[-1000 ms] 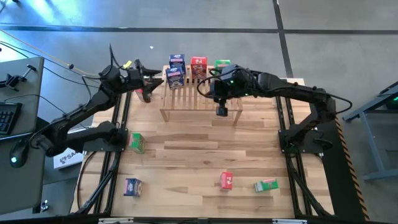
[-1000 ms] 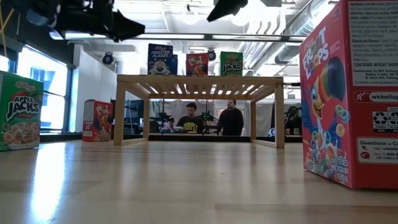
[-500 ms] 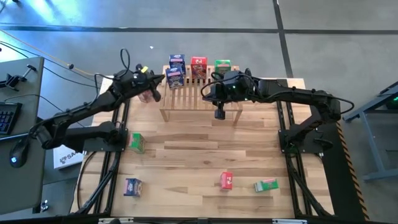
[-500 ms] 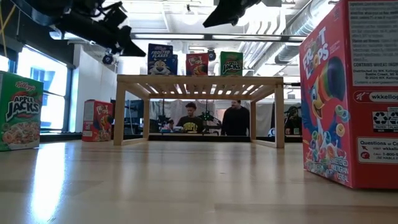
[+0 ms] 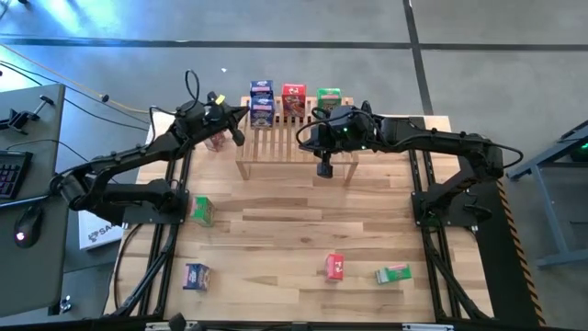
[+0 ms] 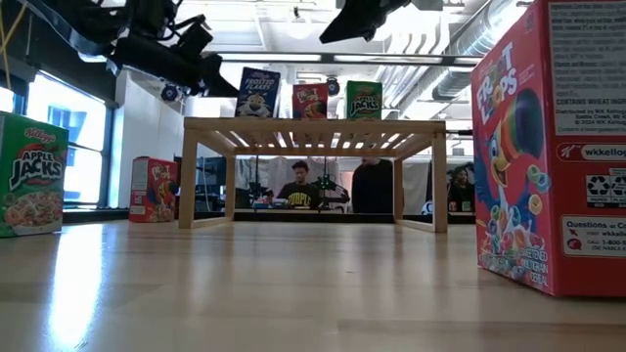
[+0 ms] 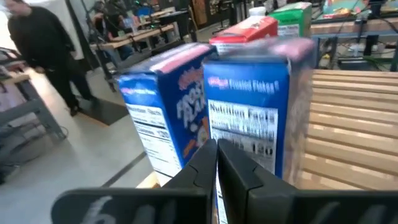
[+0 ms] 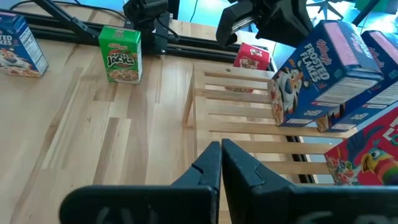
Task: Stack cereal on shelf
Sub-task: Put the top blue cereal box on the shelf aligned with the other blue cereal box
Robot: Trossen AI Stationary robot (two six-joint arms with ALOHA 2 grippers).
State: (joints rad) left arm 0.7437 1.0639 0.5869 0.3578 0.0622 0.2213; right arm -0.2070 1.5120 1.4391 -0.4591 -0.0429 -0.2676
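Note:
The wooden shelf [image 5: 294,147] stands at the table's far middle. On its slats are two blue cereal boxes, a red one [image 5: 293,99] and a green one [image 5: 328,97]. The nearer blue box [image 5: 260,112] stands tilted [image 6: 256,93]. My left gripper [image 5: 237,134] is shut at that box's left side. My right gripper [image 5: 323,169] hovers shut over the shelf's near right part, holding nothing. More cereal boxes stand on the table. My left gripper meets the nearer blue box's narrow side panel [image 7: 249,134] with the tips of its shut fingers [image 7: 205,163], coming roughly level from the table's left. The box leans with its top toward the table's right, its bottom on the slats.
A red box [image 6: 152,189] stands on the table left of the shelf. Nearer are a green box [image 5: 202,210], a blue box [image 5: 196,275], a red box [image 5: 334,266] and a green box lying flat [image 5: 392,273]. People show in the room beyond the table.
My left gripper has shut and gone toward the table's right, up to the nearer blue box on the shelf. That box, upright before, now leans with its top toward the right.

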